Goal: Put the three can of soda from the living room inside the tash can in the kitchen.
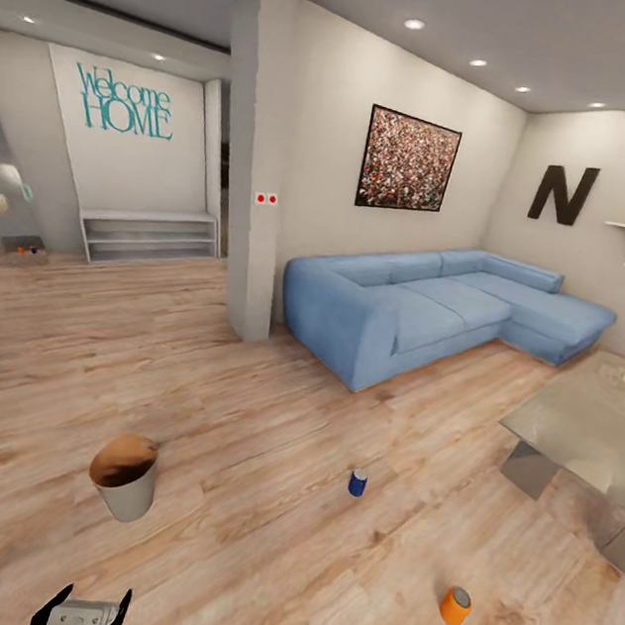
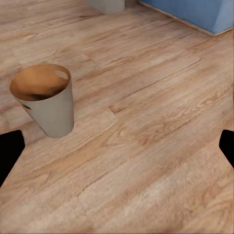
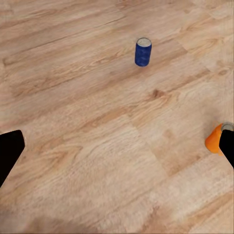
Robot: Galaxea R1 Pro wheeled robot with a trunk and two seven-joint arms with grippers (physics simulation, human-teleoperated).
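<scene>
Orange can (image 3: 215, 140) half-hidden by right gripper (image 3: 117, 151) finger | both grippers spread, left gripper (image 2: 117, 148) fingertips cropped

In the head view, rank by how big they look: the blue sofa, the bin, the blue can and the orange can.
1. Blue sofa, by far the largest.
2. Bin.
3. Orange can.
4. Blue can. The orange one looks clearly bigger, but it stands nearer the camera.

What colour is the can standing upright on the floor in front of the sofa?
The upright can is dark blue with a grey metal top, clearest in the right wrist view.
</scene>
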